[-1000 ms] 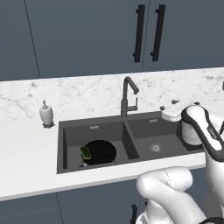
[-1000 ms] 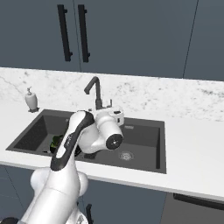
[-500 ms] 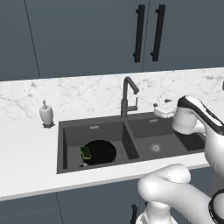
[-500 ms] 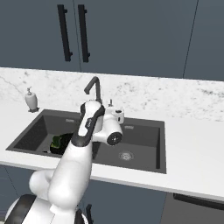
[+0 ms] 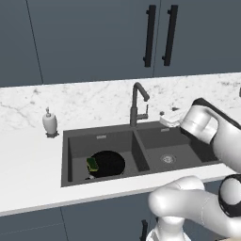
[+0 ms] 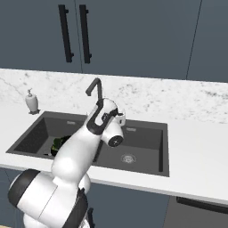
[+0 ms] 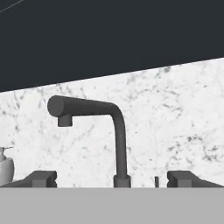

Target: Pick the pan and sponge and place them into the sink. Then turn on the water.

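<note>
Hand view: open gripper [image 7: 111, 178] faces faucet [image 7: 98, 127]; left base view: pan [image 5: 108, 163] in sink [image 5: 75, 141]

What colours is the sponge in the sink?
Sponge: green with a yellow edge, clearest in the left base view.
</note>
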